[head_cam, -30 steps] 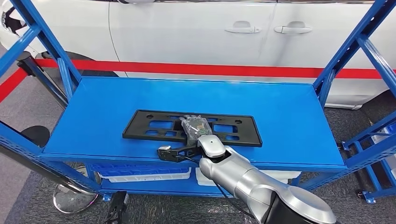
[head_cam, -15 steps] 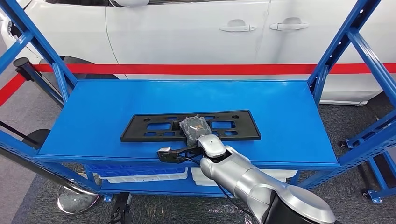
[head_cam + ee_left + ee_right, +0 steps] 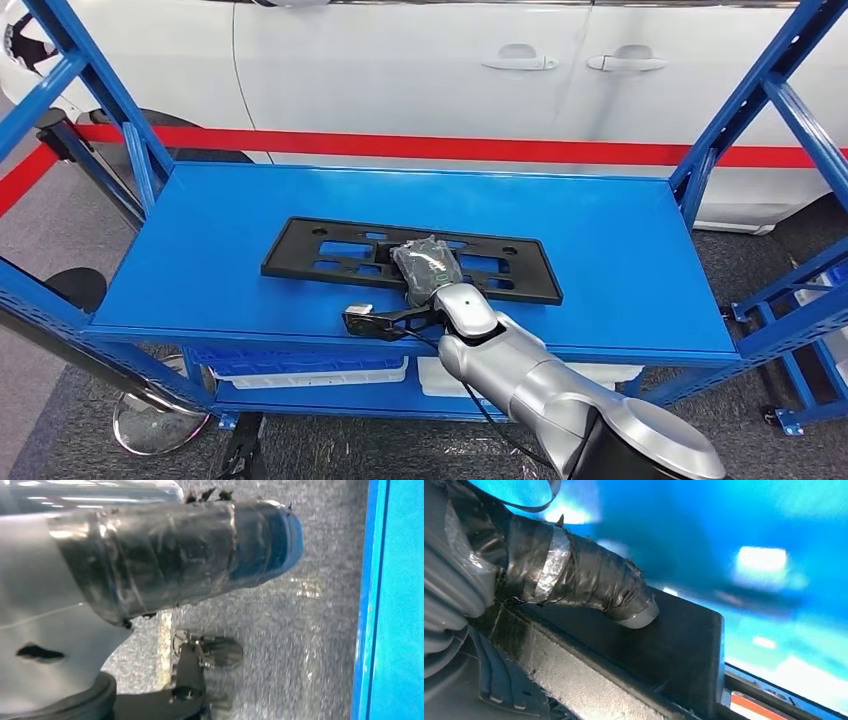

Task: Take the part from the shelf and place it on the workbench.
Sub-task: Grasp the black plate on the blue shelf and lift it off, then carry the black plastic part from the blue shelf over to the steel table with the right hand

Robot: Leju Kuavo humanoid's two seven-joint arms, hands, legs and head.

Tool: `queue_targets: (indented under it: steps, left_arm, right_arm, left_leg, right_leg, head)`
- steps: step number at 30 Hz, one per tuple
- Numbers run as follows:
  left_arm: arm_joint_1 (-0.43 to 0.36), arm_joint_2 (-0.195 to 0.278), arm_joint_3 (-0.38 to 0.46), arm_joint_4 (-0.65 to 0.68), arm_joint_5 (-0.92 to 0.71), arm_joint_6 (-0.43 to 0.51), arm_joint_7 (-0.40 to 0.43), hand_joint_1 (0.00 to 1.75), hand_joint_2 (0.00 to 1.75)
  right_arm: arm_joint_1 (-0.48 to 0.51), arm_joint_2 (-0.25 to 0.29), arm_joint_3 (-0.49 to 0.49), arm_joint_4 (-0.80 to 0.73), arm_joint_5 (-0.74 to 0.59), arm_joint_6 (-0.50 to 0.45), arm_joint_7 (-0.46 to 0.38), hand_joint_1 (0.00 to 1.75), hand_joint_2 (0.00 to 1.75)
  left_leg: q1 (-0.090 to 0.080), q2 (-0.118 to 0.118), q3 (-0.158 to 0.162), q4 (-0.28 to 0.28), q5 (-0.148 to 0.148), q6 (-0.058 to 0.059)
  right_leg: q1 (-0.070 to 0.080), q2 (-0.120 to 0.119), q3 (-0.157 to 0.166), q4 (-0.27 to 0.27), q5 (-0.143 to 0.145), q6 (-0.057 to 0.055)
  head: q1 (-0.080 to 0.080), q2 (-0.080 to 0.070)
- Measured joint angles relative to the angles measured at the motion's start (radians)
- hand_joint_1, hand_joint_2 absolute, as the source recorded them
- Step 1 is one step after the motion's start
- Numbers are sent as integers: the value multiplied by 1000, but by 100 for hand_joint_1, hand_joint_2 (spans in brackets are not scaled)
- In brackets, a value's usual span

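One black part (image 3: 410, 260) — unlabelled — gripped by right robot hand (image 3: 428, 267).

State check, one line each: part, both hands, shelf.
black plate frame: tilted, being lifted off the shelf top.
right hand: on the frame's middle, thumb pressed on it.
left hand: hanging over the floor, holding nothing.
blue shelf: top deck is under the frame.

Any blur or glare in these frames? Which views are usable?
Head view: sharp, evenly lit, soft sheen on the shelf. Right wrist view: background smeared, bright glare patches, but the thumb on the black part reads clearly. Left wrist view: floor grainy, left hand soft.
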Motion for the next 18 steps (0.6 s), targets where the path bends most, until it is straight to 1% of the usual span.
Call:
queue_targets:
  steps: [1,2,3,4,5,6,8,9,10,11,12,14,15,16,17,18]
  left_arm:
    - [4,0,0,0,6,-1,-12,0,44]
    - [9,0,0,0,14,-5,-28,0,87]
    - [15,0,0,0,24,-11,-49,0,131]
    - [21,-1,1,0,34,-17,-74,0,175]
    - [28,-1,2,0,44,-20,-103,0,175]
    - [36,-1,5,0,51,-17,-132,0,175]
    - [53,-1,10,0,61,-7,-179,0,175]
    - [61,-1,12,0,64,-2,-193,0,175]
    - [69,0,13,0,65,1,-203,0,175]
    - [76,0,14,0,66,2,-211,0,175]
    - [82,0,15,0,66,1,-217,0,175]
    - [92,0,18,0,65,-5,-233,0,175]
    - [97,0,20,0,64,-9,-240,0,175]
    - [101,0,22,0,64,-11,-247,0,175]
    - [104,0,25,0,64,-12,-252,0,175]
    - [106,1,26,0,63,-11,-254,0,175]
  right_arm:
    - [2,-7,-9,-2,6,-27,-12,175,175]
    - [4,-16,-20,-9,16,-60,-25,175,175]
    - [8,-27,-35,-25,35,-96,-40,175,175]
    - [15,-41,-54,-52,63,-130,-53,175,175]
    - [28,-60,-81,-95,102,-158,-62,175,175]
    - [50,-81,-114,-151,143,-175,-64,175,175]
    - [111,-136,-184,-293,202,-184,-46,175,175]
    - [143,-164,-215,-367,214,-183,-32,175,175]
    - [169,-191,-242,-438,218,-184,-21,175,175]
    - [190,-215,-266,-504,223,-186,-13,175,175]
    - [210,-239,-290,-570,230,-188,-9,175,175]
    - [267,-290,-343,-718,263,-192,-13,175,175]
    - [307,-315,-371,-796,286,-193,-19,175,175]
    - [347,-339,-397,-874,308,-193,-26,175,175]
    - [383,-358,-420,-946,328,-194,-33,175,175]
    - [413,-376,-441,-1014,345,-194,-39,175,175]
  left_leg:
    - [0,-1,0,1,0,0]
    - [0,-2,0,2,-1,0]
    - [0,-3,0,3,-1,-1]
    - [-1,-3,0,5,-3,-3]
    - [-3,-4,-1,7,-4,-6]
    - [-5,-4,-1,8,-5,-9]
    - [-6,-5,-2,8,-5,-16]
    - [-6,-5,-4,8,-8,-20]
    - [-5,-5,-8,16,-16,-24]
    - [-4,-4,-18,41,-35,-29]
    - [-3,-4,-37,86,-63,-33]
    - [0,-3,-91,214,-125,-39]
    - [0,-3,-112,264,-140,-41]
    - [1,-2,-119,281,-136,-41]
    - [1,-2,-109,260,-114,-40]
    - [0,-2,-83,205,-80,-36]
  right_leg:
    - [0,0,-4,5,10,0]
    - [0,-1,9,-26,36,-2]
    - [0,-1,38,-89,71,-6]
    - [2,-1,70,-159,99,-11]
    - [3,-1,98,-216,117,-15]
    - [5,-1,116,-253,125,-18]
    - [7,-2,125,-269,125,-23]
    - [5,-3,126,-272,127,-27]
    - [3,-4,128,-275,128,-31]
    - [0,-6,129,-277,130,-36]
    - [-2,-7,130,-279,130,-40]
    - [-2,-8,131,-279,129,-45]
    - [-1,-9,132,-278,128,-46]
    - [-1,-8,132,-277,126,-46]
    - [-1,-6,132,-275,124,-46]
    - [0,-3,133,-273,122,-45]
  head:
    - [0,0]
    - [1,0]
    - [1,0]
    - [0,0]
    - [0,0]
    - [-1,0]
    - [-3,0]
    - [-3,0]
    - [-4,0]
    - [-6,0]
    - [-8,0]
    - [-11,0]
    - [-11,0]
    - [-11,0]
    - [-11,0]
    - [-11,0]
